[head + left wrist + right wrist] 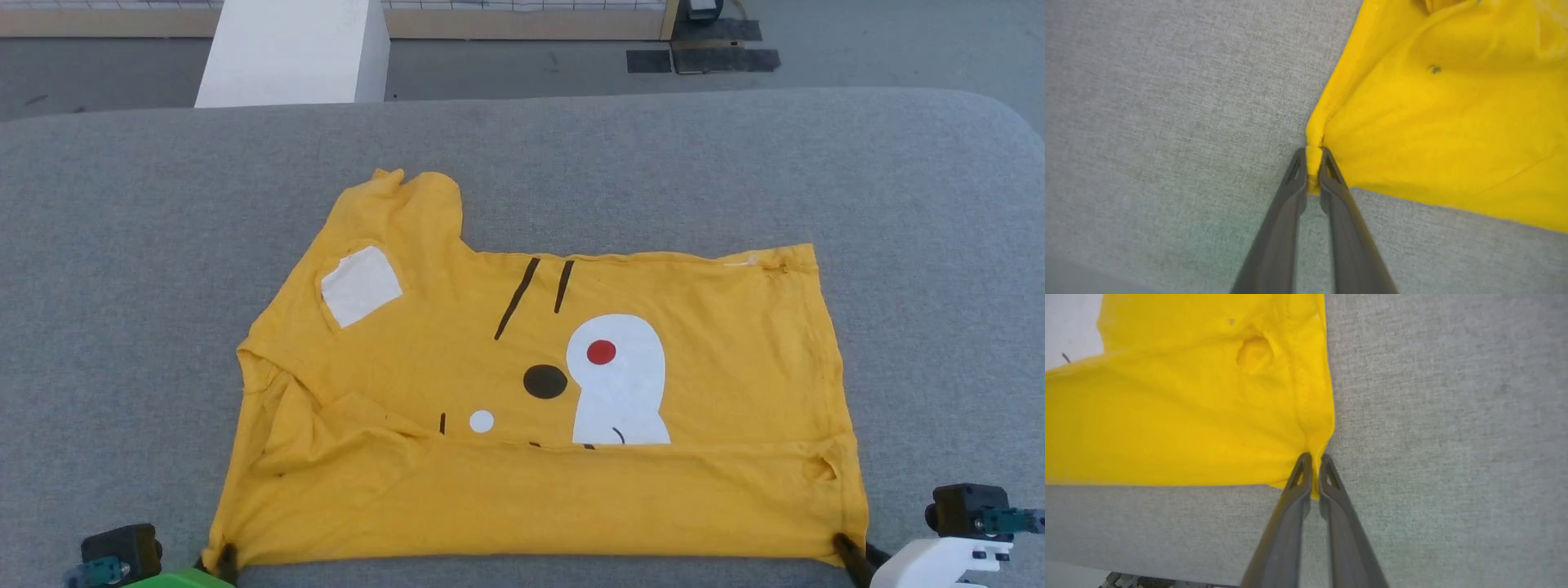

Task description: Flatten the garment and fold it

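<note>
Currently clamping both near corners of the garment (457, 498) at the front edge of the grey surface (735, 163), with left gripper (1313, 157) and right gripper (1315, 459) pinched tight on cloth, seemingly completing a first fold over the print (616, 380), leaving the far sleeve (400, 212) and further folds pending.

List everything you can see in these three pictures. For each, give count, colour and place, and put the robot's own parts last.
T-shirt: one, yellow with white, black and red print, spread on the cushion, near part folded over the print.
cushion: one, grey, under the T-shirt.
block: one, white, on the floor beyond the cushion, far left.
floor: one, grey, beyond the cushion.
mats: a few, black, on the floor, far right.
rail: one, pale wood, along the far edge.
left gripper: one, dark fingers, shut on the T-shirt's near left corner.
right gripper: one, dark fingers, shut on the near right corner.
</note>
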Controlling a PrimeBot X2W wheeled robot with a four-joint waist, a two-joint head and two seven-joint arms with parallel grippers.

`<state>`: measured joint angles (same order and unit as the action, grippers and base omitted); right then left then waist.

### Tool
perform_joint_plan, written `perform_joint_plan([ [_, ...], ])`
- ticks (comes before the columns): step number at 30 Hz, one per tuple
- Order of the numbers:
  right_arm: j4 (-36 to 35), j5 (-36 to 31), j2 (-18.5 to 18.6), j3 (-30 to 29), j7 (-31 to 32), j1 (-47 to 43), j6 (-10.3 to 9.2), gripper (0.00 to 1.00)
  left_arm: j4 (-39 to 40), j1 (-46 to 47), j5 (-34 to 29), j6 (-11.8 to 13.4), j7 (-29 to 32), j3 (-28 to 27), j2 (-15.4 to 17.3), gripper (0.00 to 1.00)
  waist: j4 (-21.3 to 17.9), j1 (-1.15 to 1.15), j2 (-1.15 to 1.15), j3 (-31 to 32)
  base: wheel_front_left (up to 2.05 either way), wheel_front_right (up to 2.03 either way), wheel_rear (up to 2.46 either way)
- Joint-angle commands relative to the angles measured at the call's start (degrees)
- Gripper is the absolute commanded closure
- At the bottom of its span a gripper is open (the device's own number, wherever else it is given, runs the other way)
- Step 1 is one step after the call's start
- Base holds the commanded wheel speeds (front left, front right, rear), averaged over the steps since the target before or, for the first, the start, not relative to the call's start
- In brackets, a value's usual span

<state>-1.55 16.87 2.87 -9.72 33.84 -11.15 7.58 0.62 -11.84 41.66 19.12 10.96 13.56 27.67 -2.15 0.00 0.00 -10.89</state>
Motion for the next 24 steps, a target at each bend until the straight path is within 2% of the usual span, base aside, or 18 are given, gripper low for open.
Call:
perform_joint_plan([
  [1, 0.7, 0.5, 0.0, 0.3, -1.8, 0.9, -0.09, 0.0, -1.1, 0.3, 0.6, -0.6, 0.0, 0.5, -0.6, 0.0, 0.2, 0.0, 0.0, 0.6, 0.0, 0.0, 0.0],
  [5, -0.9, 0.0, 0.0, 1.5, -9.8, 1.6, -0.09, 0.0, -0.6, 1.8, -0.6, -2.1, -2.8, 0.2, 0.1, 0.0, 0.2, 0.0, 0.0, 1.7, 0.0, 0.0, 0.0],
  [11, -4.2, -3.1, 0.0, 2.9, -23.1, 3.3, -0.09, 0.0, 1.8, 8.6, -7.7, -4.7, -10.1, 0.9, 3.6, 0.0, -0.2, 0.0, 0.0, 1.4, 0.0, 0.0, 0.0],
  [14, -5.8, -5.2, 0.0, 3.2, -30.3, 5.4, -0.09, 0.0, 1.5, 15.5, -10.9, -8.0, -12.6, 2.3, 5.2, 0.0, -0.6, 0.0, 0.0, -0.3, 0.0, 0.0, 0.0],
  [18, -6.9, -7.3, 0.0, 3.6, -36.4, 8.3, -0.09, 0.0, 0.2, 26.8, -12.7, -12.8, -12.3, 4.7, 5.4, 0.0, -1.3, 0.0, 0.0, -3.9, 0.0, 0.0, 0.0],
  [24, -7.4, -9.7, 0.0, 5.6, -37.6, 12.5, -0.09, 0.0, -6.6, 45.5, -13.1, -21.0, -5.7, 8.1, 6.0, 0.0, -3.4, 0.0, 0.0, -10.4, 0.0, 0.0, 0.0],
])
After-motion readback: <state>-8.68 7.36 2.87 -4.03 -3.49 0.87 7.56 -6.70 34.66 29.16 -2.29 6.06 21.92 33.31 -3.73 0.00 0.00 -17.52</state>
